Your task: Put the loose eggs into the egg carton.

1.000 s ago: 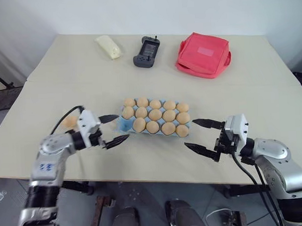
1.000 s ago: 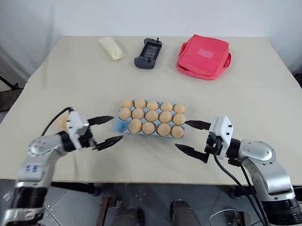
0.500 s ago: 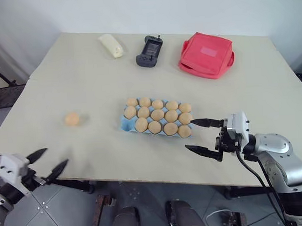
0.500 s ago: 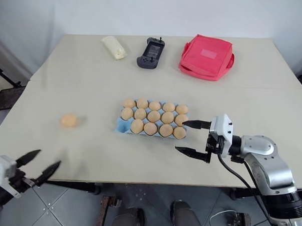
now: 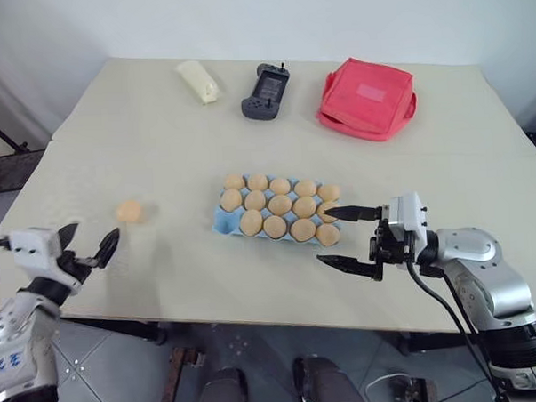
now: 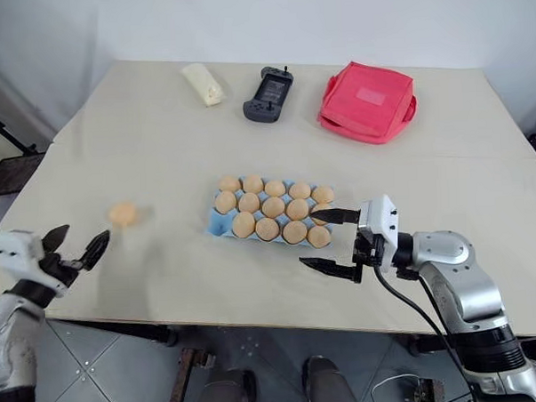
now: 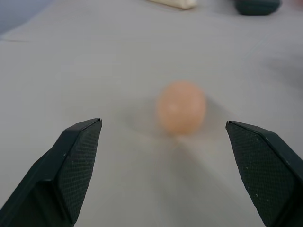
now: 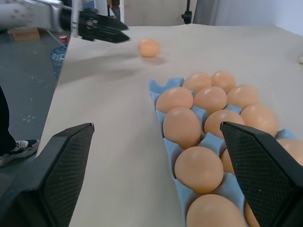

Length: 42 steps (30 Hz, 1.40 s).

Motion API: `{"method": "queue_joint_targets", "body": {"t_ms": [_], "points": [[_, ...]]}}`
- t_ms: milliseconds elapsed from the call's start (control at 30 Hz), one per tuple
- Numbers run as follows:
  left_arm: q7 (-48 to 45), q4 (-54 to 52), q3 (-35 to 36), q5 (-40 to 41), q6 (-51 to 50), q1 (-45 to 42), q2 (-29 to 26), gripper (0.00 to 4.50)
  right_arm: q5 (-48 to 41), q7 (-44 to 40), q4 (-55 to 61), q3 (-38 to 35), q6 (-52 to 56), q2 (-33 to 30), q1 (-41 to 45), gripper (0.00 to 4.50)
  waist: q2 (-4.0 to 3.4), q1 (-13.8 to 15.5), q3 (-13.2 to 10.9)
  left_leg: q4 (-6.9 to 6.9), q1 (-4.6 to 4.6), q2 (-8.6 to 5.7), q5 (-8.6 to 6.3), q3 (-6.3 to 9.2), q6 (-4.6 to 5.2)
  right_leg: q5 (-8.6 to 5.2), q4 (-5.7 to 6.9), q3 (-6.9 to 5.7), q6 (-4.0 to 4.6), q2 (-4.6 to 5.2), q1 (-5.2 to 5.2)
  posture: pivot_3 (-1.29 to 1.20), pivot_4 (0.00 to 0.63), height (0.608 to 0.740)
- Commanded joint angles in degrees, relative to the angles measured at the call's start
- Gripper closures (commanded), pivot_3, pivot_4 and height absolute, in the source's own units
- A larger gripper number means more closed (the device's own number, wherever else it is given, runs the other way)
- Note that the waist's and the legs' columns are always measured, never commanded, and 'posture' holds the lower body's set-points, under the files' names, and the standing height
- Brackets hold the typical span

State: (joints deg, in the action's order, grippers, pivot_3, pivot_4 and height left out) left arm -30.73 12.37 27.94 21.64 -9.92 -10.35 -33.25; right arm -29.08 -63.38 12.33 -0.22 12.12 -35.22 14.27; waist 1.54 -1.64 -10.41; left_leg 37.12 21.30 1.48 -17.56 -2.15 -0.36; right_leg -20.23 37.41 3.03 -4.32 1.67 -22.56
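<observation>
Blue egg carton near-full; loose egg blurred.

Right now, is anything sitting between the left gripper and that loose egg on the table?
Nothing visible. The open left gripper faces the loose egg across bare table, with no object between them.

Both head views are looking forward and down from above the near edge, taking in the whole table; they are sharing nearly the same scene, slightly offset sideways. Left wrist view is sitting low and close, looking level between the left tool fingers at one loose egg. Right wrist view is looking level along the egg carton from close by, sharing that egg and also catching the left tool.
</observation>
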Motion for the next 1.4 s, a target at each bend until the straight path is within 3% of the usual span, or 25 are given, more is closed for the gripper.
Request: {"method": "queue_joint_targets", "body": {"t_ms": [33, 367, 467, 633, 933, 1233, 1400], "points": [[0.8, 8.4, -2.7, -3.1, 2.7, -7.1, -1.6, 0.03, -1.1, 0.3, 3.4, -0.5, 0.8, -0.4, -0.8, 0.0, 0.01, -0.1, 0.0, 0.01, 0.01, 0.02, 0.0, 0.0, 0.0, 0.0, 0.01, -0.01, 0.0, -0.02, -0.01, 0.0, 0.15, 0.74], [-2.9, 27.9, -9.9, -8.3, 10.3, -19.0, -1.7, 0.03, -1.1, 0.5, 4.0, 0.5, 1.9, 0.6, -0.1, 0.0, 0.02, 0.0, 0.0, 0.06, 0.01, 0.03, 0.0, -0.05, -0.02, 0.02, 0.13, -0.15, -0.04, 0.0, -0.09, 0.0, 0.15, 0.74], [-3.3, 30.0, -9.7, -8.1, 12.3, -20.3, -1.5, 0.61, -0.9, 1.3, 4.0, 0.5, 1.6, 1.5, 0.1, 0.0, 0.02, 0.0, 0.0, 0.13, 0.01, 0.03, 0.0, -0.05, -0.02, 0.02, 0.19, -0.16, -0.04, 0.01, -0.08, 0.0, 0.15, 0.74], [-9.0, 26.1, -9.1, -4.6, 14.8, -18.9, -0.2, 2.19, -0.6, 2.1, 4.5, 0.4, 1.4, 1.6, -1.1, 0.0, 0.02, 0.0, 0.0, 0.19, 0.01, 0.02, 0.0, -0.05, -0.02, 0.02, 0.25, -0.18, -0.04, 0.02, -0.08, 0.0, 0.15, 0.74], [-19.1, 5.3, -19.6, -2.4, 8.5, -18.8, 4.4, 2.19, -0.2, 3.2, 4.8, -0.4, 1.1, 0.7, -3.1, 0.0, 0.01, 0.3, 0.0, 0.23, 0.06, 0.01, 0.0, -0.01, -0.05, 0.02, 0.22, -0.22, -0.04, 0.05, -0.04, 0.0, 0.15, 0.74], [-22.4, 8.5, -26.0, -4.0, 7.6, -21.4, 9.0, 2.19, -0.1, 6.0, 6.4, -0.3, 1.2, 1.4, -3.7, 0.0, 0.0, -0.6, 0.0, 0.34, -0.04, 0.09, 0.03, -0.1, -0.07, 0.03, 0.38, -0.12, -0.03, -0.15, -0.02, 0.0, 0.15, 0.74], [-22.0, 8.7, -25.0, -5.3, 9.2, -21.3, 6.8, 0.69, -0.4, 7.1, 7.9, 0.0, 1.6, 1.5, -4.2, 0.0, -0.01, 0.0, 0.0, 0.44, -0.01, 0.07, 0.05, -0.08, -0.1, 0.04, 0.38, -0.12, -0.02, -0.12, 0.0, 0.0, 0.15, 0.74]]}}
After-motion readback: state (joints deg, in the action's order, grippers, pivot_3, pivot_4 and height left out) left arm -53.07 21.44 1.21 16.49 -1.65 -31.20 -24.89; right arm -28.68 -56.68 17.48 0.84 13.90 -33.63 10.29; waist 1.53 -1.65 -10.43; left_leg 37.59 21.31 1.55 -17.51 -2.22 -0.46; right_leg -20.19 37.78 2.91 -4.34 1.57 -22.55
